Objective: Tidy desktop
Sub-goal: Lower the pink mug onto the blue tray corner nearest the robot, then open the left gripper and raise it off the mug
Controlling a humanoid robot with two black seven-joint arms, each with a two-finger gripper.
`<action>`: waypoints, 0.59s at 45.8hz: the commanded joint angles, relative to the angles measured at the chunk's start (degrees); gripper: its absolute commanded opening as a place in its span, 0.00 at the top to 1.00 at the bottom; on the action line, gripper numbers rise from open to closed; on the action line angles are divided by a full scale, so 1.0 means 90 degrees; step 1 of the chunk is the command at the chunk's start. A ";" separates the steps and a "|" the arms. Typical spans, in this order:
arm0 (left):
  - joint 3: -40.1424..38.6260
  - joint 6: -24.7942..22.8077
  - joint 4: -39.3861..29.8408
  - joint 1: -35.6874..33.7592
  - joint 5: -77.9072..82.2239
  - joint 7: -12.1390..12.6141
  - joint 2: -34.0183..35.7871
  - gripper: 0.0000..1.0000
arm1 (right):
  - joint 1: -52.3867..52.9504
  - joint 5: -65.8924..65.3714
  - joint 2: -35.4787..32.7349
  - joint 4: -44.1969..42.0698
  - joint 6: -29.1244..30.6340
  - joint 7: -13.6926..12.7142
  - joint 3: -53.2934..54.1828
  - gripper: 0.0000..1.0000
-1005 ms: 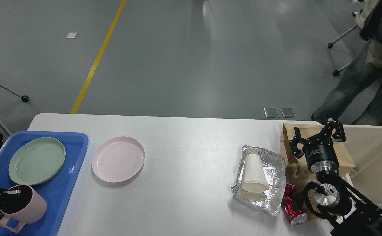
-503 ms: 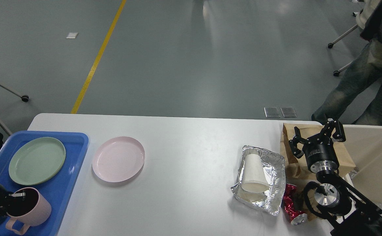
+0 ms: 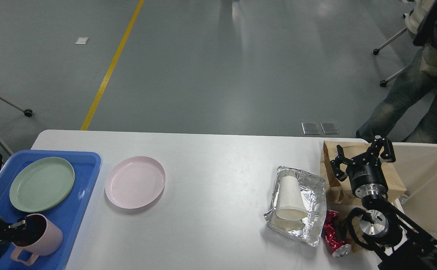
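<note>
Presently my left gripper (image 3: 17, 226) sits at the rim of the pink mug (image 3: 40, 237), which stands on the near end of the blue tray (image 3: 87, 176). One finger appears to reach inside the mug's mouth, but I cannot tell whether the fingers are clamped on the wall or merely resting there. My right gripper (image 3: 362, 157) hangs over the brown paper bag (image 3: 394, 180) with its fingers spread wide and nothing between them.

The bench (image 3: 218, 168) fills the lower half of the view. Taking the tray as landmark: a green plate (image 3: 42, 183) lies inside it beyond the mug; a pink plate (image 3: 135, 182) lies on the bench just beside the tray's right edge. Well apart from the tray, toward the right end, a foil dish (image 3: 308, 221) holds a tipped white paper cup (image 3: 289, 198); a crushed red can (image 3: 332, 234) lies next to the dish, and a beige bin (image 3: 428, 180) stands past the bag.

Judgement on handling: the bench itself is rigid, smooth and probably slippery, so loose items may slide when nudged. The pink plate looks light and stiff; take it by its raised rim. The foil would crumple under a firm pinch.
</note>
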 commanded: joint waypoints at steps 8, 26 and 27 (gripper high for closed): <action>0.0688 -0.0012 -0.0619 -0.0807 -0.0039 -0.0025 0.0215 0.05 | 0.0000 -0.0004 0.0000 0.0000 0.0000 0.0000 0.0000 0.00; 0.3599 -0.0012 -0.2621 -0.5152 -0.1269 -0.0025 -0.0409 0.05 | 0.0000 -0.0004 0.0000 0.0000 0.0000 0.0000 0.0000 0.00; 0.3667 -0.0012 -0.2748 -0.5328 -0.1356 -0.0015 -0.0526 0.05 | 0.0000 0.0006 0.0000 0.0000 0.0000 0.0000 0.0000 0.00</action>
